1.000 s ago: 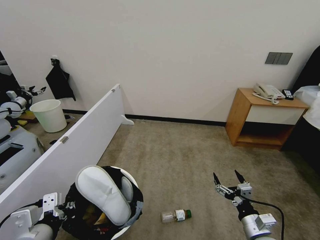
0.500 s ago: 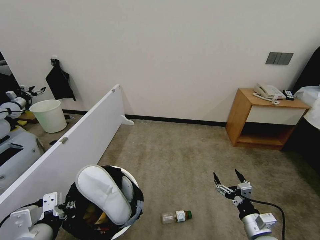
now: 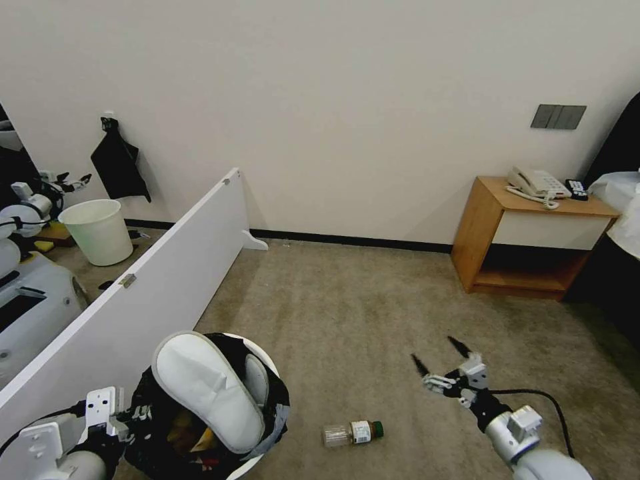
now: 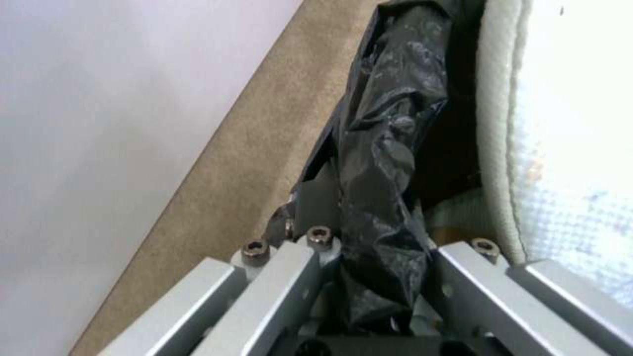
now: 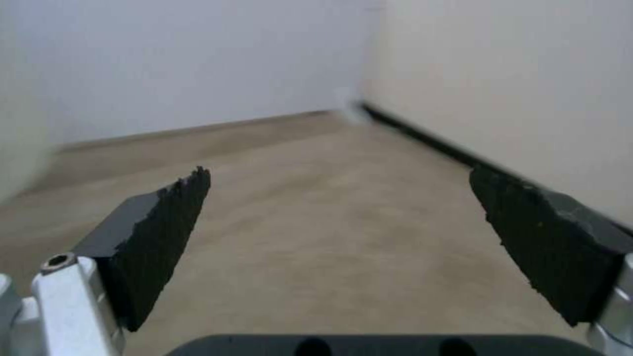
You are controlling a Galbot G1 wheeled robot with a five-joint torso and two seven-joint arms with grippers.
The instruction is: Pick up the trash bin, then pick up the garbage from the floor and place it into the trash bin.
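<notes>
Right gripper has swung left and tilted, fingers spread, empty, lower right of frame, near green-capped bottle lying on carpet, bottom centre. Approach begins, I judge. Left gripper clamped on liner of trash bin, bottom left; white slipper inside.

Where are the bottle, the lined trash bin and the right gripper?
bottle (image 3: 351, 433), head view, on its label.
trash bin (image 3: 277, 400), head view, on the black liner at its rim.
right gripper (image 3: 439, 356), head view, midway between its open fingertips.
</notes>
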